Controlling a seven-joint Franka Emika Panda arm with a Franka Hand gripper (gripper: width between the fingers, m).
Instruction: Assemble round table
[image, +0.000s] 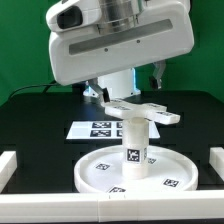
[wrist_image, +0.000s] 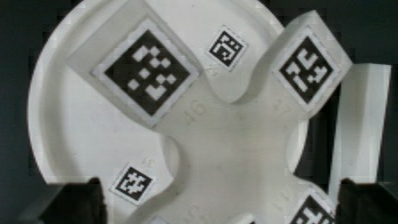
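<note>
Black worktop (image: 30, 110) is carrying everything. Large white rimmed round plastic disc (image: 100, 168) is lying flat on it, tags up. Flat white marker board (image: 92, 128) is lying just behind the disc. White cross-shaped plastic base piece (image: 140, 108) is sitting level above the disc's centre, on top of the short white tagged cylinder leg (image: 134, 142), which is standing upright on the disc. Jaws are reaching the cross from above the disc. Wrist view is showing dark tips either side of one cross arm; slack, not gripping. Step in hand, as I'm reading it: fixing the cross onto the leg. Next move is likely calling for a turn about the leg's axis, keeping the stack plumb.
</note>
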